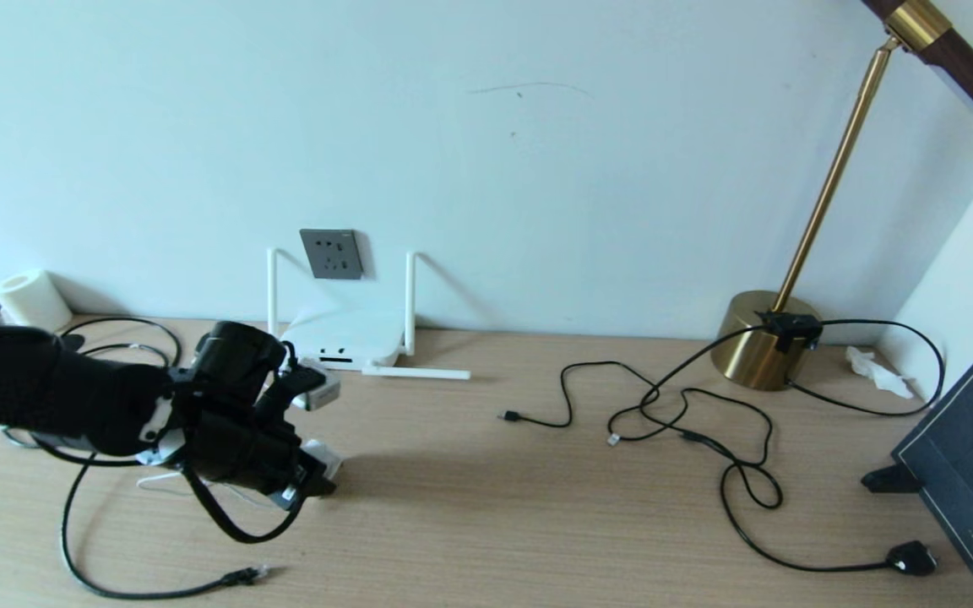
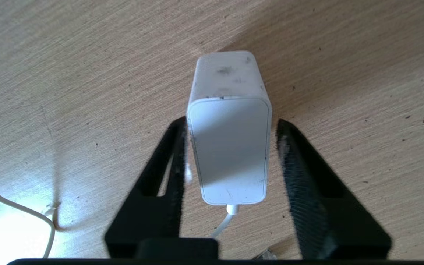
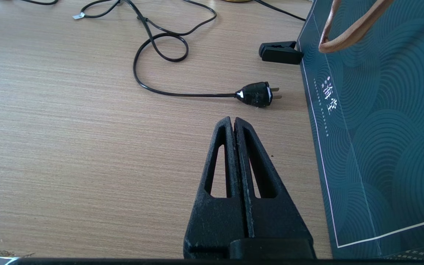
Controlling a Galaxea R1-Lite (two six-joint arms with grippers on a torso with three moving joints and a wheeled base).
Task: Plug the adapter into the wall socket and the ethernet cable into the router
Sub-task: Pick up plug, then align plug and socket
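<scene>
- Left gripper point(image 2: 230, 147) reaches in low over the wooden desk point(image 1: 537, 507), angled down, fingers point(image 2: 168, 162) straddling the adapter point(image 2: 230, 147). One finger touches its side; a slim gap shows at the other, so no firm grasp yet.
- Adapter lies on the desk, in front of the router point(image 1: 343, 338) and wall socket point(image 1: 331, 253).
- Right gripper point(image 3: 234, 123) clenched empty, hovering beside a black plug point(image 3: 257, 94).

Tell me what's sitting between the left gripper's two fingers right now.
The adapter, a white brick with its cord trailing back, stands on the table between the fingers of the left gripper. The left wrist view shows it.
</scene>
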